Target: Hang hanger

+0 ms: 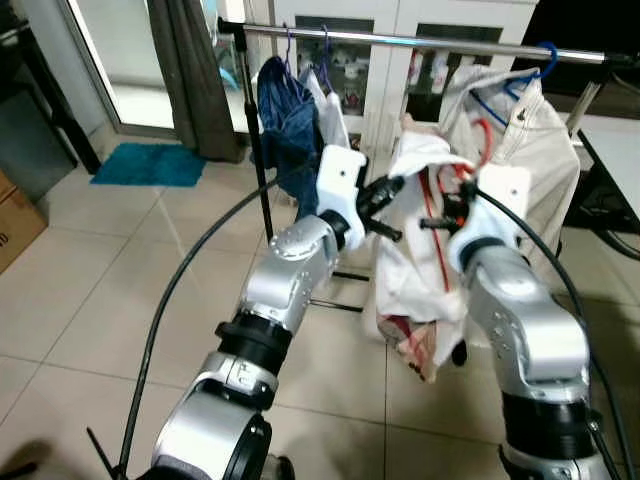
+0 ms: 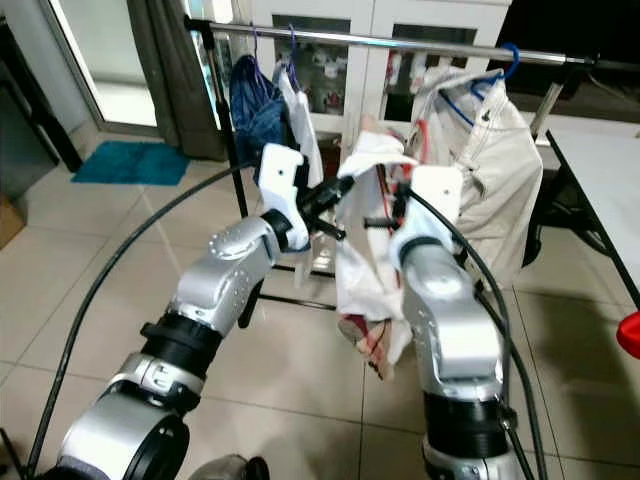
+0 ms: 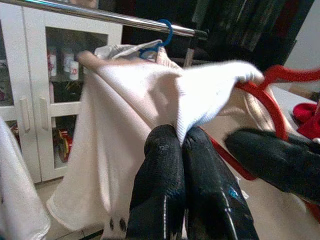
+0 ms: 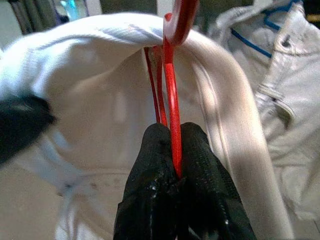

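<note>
Here the red hanger (image 4: pixel 171 85) with a white garment (image 1: pixel 410 260) draped over it is held up in front of the clothes rail (image 1: pixel 420 40), below the bar and between the clothes already hanging there. The right hand (image 4: pixel 172 165) is clamped shut on the hanger's thin red wire, which carries the weight and lets the hook at the top point upward toward the rail. The left hand (image 3: pixel 182 150) has its fingers pinched together on a fold of the white cloth, probably to keep the garment from sliding off the hanger's shoulder while it is lifted. On the rail hang a beige jacket on a blue hanger (image 1: pixel 540 55) to the right and a dark blue garment (image 1: pixel 285 120) to the left, leaving a gap between them. The hook is not yet over the bar, so raising it into that gap looks like the step remaining.
</note>
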`<state>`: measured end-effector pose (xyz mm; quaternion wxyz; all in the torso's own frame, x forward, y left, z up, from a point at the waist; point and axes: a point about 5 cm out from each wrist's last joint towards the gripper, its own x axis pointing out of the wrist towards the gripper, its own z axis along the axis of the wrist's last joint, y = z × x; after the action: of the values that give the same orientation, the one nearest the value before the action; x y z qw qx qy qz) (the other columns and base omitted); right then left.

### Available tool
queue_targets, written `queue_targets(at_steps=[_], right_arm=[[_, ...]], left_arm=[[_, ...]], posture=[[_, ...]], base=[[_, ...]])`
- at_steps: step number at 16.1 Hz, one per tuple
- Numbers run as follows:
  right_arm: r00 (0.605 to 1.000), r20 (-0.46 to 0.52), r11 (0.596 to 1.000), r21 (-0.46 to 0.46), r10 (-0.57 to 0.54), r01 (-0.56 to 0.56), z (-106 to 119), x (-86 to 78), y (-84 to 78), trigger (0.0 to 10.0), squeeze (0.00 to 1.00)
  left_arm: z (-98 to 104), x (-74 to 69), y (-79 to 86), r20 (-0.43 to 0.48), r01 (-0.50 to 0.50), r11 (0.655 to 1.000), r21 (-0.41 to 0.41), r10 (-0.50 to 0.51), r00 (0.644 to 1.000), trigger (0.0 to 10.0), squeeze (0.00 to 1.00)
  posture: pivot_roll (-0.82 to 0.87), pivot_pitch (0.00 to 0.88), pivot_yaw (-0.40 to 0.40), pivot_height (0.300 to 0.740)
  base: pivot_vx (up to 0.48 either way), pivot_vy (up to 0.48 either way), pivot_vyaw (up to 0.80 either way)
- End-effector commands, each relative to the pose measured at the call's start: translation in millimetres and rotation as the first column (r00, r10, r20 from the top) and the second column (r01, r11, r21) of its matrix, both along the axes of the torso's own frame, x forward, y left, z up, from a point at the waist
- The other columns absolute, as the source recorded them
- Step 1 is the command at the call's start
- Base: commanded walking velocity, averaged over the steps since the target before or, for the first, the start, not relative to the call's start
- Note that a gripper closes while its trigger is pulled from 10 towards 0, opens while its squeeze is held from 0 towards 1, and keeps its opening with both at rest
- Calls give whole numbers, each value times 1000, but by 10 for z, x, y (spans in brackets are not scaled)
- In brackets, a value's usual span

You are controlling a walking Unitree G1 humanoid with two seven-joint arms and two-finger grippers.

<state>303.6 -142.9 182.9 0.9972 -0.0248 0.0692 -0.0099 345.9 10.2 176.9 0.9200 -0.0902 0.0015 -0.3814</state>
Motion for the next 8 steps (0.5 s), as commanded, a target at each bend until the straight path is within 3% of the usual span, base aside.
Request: queue_targets(at_steps=[1, 5, 8], right_arm=[[998, 55, 1000, -6, 5, -5, 94, 41, 32, 10000, 0], [999, -22, 999, -39, 37, -38, -88, 42, 63, 10000, 0], [999, -22, 998, -43, 33, -34, -105, 16, 30, 10000, 0]], left_arm=[[33, -59, -64, -2, 23, 999, -23, -23, 1000, 0, 0], [259, -115, -89, 16, 40, 993, -111, -38, 999, 0, 0], [316, -30, 37, 76, -57, 998, -42, 60, 995, 0, 0]], posture=[[-14, 0, 56, 740], [-10, 0, 46, 740], [-10, 0, 45, 740]], base=[[0, 0, 0], [0, 0, 0], [0, 0, 0]])
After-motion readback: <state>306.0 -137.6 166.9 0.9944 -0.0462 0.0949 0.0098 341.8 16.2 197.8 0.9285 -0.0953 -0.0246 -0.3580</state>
